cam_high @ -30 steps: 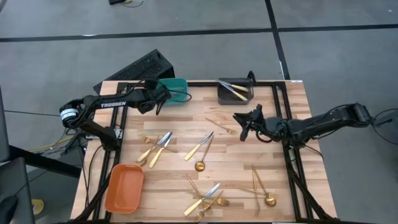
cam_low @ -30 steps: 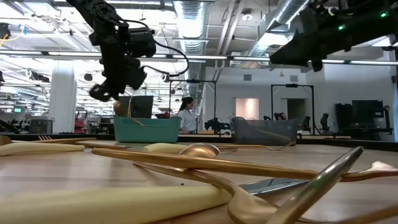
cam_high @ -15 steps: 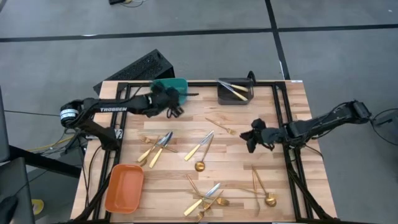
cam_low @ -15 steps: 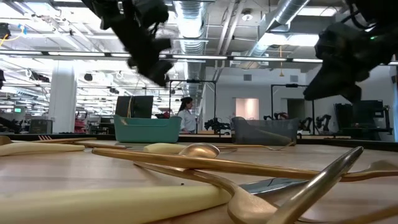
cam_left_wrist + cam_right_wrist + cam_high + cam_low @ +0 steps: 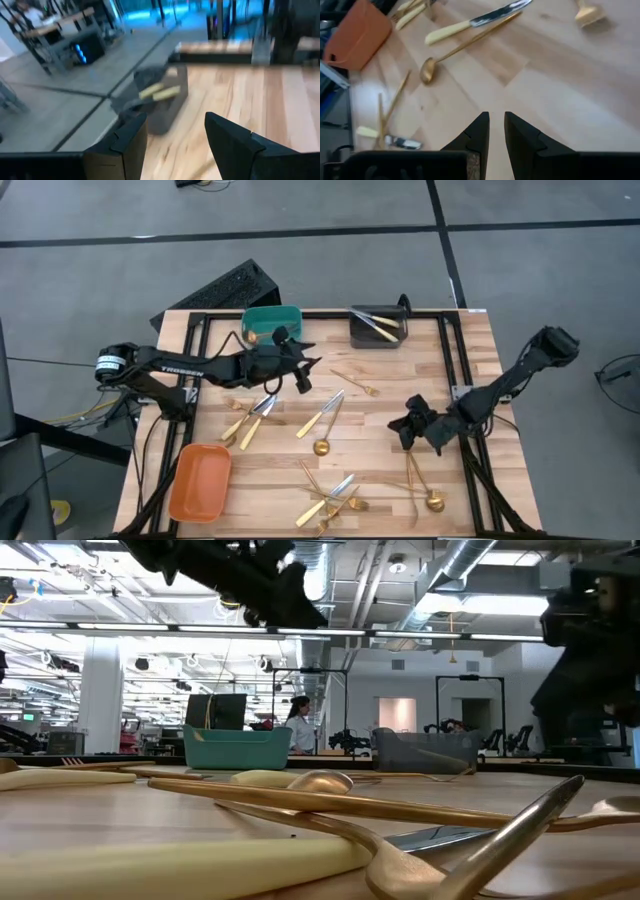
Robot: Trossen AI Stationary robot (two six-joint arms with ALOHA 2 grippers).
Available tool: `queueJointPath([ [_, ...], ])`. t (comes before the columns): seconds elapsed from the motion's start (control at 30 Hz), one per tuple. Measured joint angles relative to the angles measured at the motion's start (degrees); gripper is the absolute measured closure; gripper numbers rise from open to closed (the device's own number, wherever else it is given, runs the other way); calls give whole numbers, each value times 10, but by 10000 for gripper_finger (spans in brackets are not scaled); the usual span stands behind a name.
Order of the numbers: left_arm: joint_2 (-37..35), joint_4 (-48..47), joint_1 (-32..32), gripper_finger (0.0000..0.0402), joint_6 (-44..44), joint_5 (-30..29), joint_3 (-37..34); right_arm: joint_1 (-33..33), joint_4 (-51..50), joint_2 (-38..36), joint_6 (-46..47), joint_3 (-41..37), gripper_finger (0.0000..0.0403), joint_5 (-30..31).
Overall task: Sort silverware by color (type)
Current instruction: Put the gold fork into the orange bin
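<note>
**A:** Where do we stand? Our left gripper (image 5: pixel 300 370) hangs over the middle of the table (image 5: pixel 390 430), just in front of the teal bin (image 5: pixel 272 321), fingers spread with nothing between them.

**B:** And our right gripper (image 5: pixel 410 423) sits low near the right side, fingers (image 5: pixel 479 131) nearly pressed together and empty, wood showing through the slit. Most of the silverware lies loose: a knife and spoon pair (image 5: pixel 325 420) mid-table, a small fork (image 5: pixel 358 384) beyond them, a cluster (image 5: pixel 252 418) on the left, another cluster (image 5: pixel 330 498) at the near edge, and a spoon with a fork (image 5: pixel 422 485) just below our right gripper.

**A:** We judge the step is a fresh pick. We should drop squarely over one handle, away from its neighbours, and close across the narrow width so it doesn't skate on the wood.

**B:** Crossed pieces are risky; we'd take the single fork first. The bins?

**A:** The grey bin (image 5: pixel 378 326) holds a few pieces, knives by the look. The teal one shows something gold at its edge; we can't tell what. The orange bin (image 5: pixel 198 481) looks empty.
</note>
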Motion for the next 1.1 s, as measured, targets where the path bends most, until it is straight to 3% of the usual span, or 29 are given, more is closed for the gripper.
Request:
queueJointPath([
  [0.23,-8,81,13,214,15,13,0,3,38,54,19,11,316,23],
  [0.5,20,60,58,214,24,177,1,-18,26,87,0,51,316,-18],
  [0.67,51,56,65,214,79,149,0,-16,-141,98,70,118,316,-87],
  [0.9,149,212,52,214,-50,221,0,7,-416,165,123,268,316,-129],
  [1.1,203,327,32,214,-62,223,0,27,-491,216,113,299,313,-125],
])
